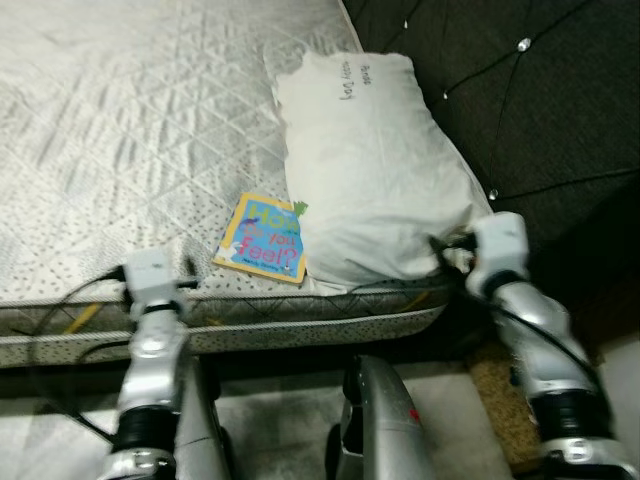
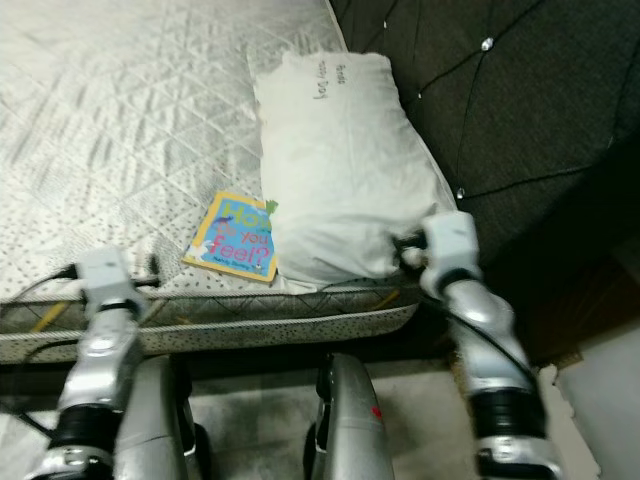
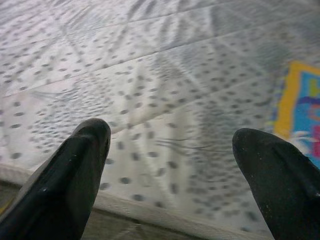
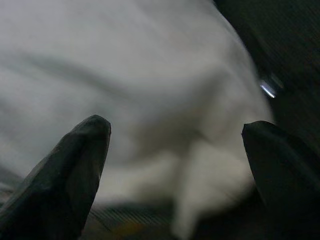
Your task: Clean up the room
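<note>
A colourful book (image 1: 262, 239) lies flat near the mattress (image 1: 120, 130) edge, touching a white pillow (image 1: 370, 170) set against the dark tufted headboard (image 1: 520, 90). The left gripper (image 3: 172, 150) is spread above the mattress edge beside the book. The right gripper (image 4: 175, 145), also spread, faces the pillow's near end.

White pillow (image 1: 375, 180) and yellow-bordered blue children's book (image 1: 262, 239) on a grey mattress (image 1: 130, 130) (diamond-quilted, dark-speckled); black tufted headboard (image 1: 520, 90).
</note>
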Tool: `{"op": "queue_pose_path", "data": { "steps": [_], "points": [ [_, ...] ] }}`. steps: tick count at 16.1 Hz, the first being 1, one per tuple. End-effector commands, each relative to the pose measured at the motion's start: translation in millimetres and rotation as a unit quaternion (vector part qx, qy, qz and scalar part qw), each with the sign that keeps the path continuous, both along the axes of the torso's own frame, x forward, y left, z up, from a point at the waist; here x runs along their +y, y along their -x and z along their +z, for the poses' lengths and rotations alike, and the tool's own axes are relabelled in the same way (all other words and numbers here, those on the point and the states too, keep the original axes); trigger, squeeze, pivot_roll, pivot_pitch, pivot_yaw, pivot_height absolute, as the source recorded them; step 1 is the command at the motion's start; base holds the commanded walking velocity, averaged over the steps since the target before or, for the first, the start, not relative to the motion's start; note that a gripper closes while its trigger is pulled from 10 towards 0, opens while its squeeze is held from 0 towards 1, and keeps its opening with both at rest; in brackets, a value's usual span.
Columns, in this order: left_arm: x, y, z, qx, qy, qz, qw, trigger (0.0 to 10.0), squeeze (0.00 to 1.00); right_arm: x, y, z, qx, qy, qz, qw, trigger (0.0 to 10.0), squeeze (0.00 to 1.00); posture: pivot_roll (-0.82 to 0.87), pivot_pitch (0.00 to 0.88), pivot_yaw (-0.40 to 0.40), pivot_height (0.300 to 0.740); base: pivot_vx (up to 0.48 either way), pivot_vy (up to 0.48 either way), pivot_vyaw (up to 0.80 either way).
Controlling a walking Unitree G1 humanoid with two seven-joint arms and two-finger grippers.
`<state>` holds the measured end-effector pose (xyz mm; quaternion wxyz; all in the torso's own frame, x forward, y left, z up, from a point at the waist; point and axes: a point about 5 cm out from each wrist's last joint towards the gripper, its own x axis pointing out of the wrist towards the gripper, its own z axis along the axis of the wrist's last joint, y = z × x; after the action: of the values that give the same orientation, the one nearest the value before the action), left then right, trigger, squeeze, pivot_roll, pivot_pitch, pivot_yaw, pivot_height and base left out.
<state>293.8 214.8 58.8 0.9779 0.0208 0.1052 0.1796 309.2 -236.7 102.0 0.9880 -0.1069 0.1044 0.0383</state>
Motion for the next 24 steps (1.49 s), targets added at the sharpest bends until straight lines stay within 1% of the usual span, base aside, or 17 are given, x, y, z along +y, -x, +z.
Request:
{"op": "queue_pose_path", "data": {
  "steps": [1,2,4,5,6,7,8,10,12,13,16,17,18,19,20,22,24],
  "points": [
    [2.0,2.1,-6,0.015,0.006,0.002,1.0,10.0,0.0,-19.4,9.5,-11,0.03,0.005,-0.03,0.999,10.0,0.0,-0.19,0.168,-0.168,0.571,0.0,0.0,0.0],
    [5.3,2.1,-6,0.019,0.009,0.007,1.0,10.0,0.0,-25.8,13.2,-13,0.039,0.011,-0.036,0.999,10.0,0.0,-0.2,0.175,-0.175,0.571,0.0,0.0,0.0],
    [12.8,2.4,-9,0.031,0.022,0.03,0.999,10.0,0.0,-46.8,27.9,-21,0.065,0.038,-0.045,0.996,10.0,0.0,-0.22,0.199,-0.194,0.571,0.0,0.0,0.0],
    [22.8,2.2,-11,0.037,0.026,0.063,0.997,10.0,0.0,-64.4,38.1,-27,0.087,0.051,-0.063,0.993,10.0,0.0,-0.23,0.207,-0.201,0.571,0.0,0.0,0.0],
    [27.5,1.8,-9,0.034,0.028,0.075,0.996,10.0,0.0,-78.2,45.2,-30,0.102,0.057,-0.084,0.99,10.0,0.0,-0.24,0.217,-0.211,0.571,0.0,0.0,0.0],
    [30.5,0.8,-8,0.032,0.032,0.08,0.996,10.0,0.0,-85.9,49.2,-31,0.111,0.058,-0.094,0.988,10.0,0.0,-0.24,0.225,-0.218,0.571,0.0,0.0,0.0],
    [37.1,-2.0,-7,0.037,0.04,0.086,0.995,10.0,0.0,-103.6,59.2,-31,0.127,0.068,-0.117,0.983,10.0,0.0,-0.25,0.233,-0.226,0.571,0.0,0.0,0.0],
    [40.0,-6.5,-6,0.041,0.043,0.08,0.995,10.0,0.0,-114.2,66.2,-30,0.131,0.065,-0.13,0.981,10.0,0.0,-0.25,0.244,-0.233,0.571,0.0,0.0,0.0],
    [44.5,-12.5,0,0.038,0.043,0.077,0.995,10.0,0.0,-113.4,67.7,-24,0.124,0.055,-0.122,0.983,10.0,0.0,-0.25,0.258,-0.233,0.571,0.0,0.0,0.0],
    [46.8,-17.2,1,0.047,0.038,0.066,0.996,10.0,0.0,-106.7,69.7,-18,0.119,0.055,-0.095,0.987,10.0,0.0,-0.25,0.264,-0.23,0.571,0.0,0.0,0.0],
    [50.1,-25.4,7,0.052,0.029,0.048,0.997,10.0,0.0,-98.6,73.0,-7,0.106,0.047,-0.079,0.99,10.0,0.0,-0.26,0.267,-0.226,0.571,0.0,0.0,0.0],
    [41.1,-32.8,7,0.067,0.025,0.006,0.997,10.0,0.0,-88.3,68.1,4,0.089,0.026,-0.066,0.993,10.0,0.0,-0.27,0.27,-0.219,0.571,0.0,0.0,0.0],
    [35.7,-36.7,9,0.067,0.023,-0.012,0.997,10.0,0.0,-79.0,64.6,10,0.081,0.012,-0.05,0.995,10.0,0.0,-0.27,0.27,-0.219,0.571,0.0,0.0,0.0],
    [28.1,-41.7,12,0.06,0.02,-0.03,0.998,10.0,0.0,-56.5,60.9,19,0.067,0.0,0.009,0.998,10.0,0.0,-0.27,0.266,-0.211,0.571,0.0,0.0,0.0],
    [22.2,-44.3,13,0.058,0.017,-0.041,0.997,10.0,0.0,-34.8,62.8,23,0.062,-0.006,0.068,0.996,10.0,0.0,-0.27,0.262,-0.207,0.571,0.0,0.0,0.0],
    [20.9,-46.0,14,0.055,0.01,-0.045,0.997,10.0,0.0,-26.0,66.5,22,0.067,-0.006,0.087,0.994,10.0,0.0,-0.27,0.256,-0.203,0.571,0.0,0.0,0.0],
    [14.5,-47.0,11,0.06,0.015,-0.06,0.996,10.0,0.0,-26.2,69.1,19,0.075,-0.01,0.075,0.994,10.0,0.0,-0.27,0.251,-0.198,0.571,0.0,0.0,0.0]
  ]
}}
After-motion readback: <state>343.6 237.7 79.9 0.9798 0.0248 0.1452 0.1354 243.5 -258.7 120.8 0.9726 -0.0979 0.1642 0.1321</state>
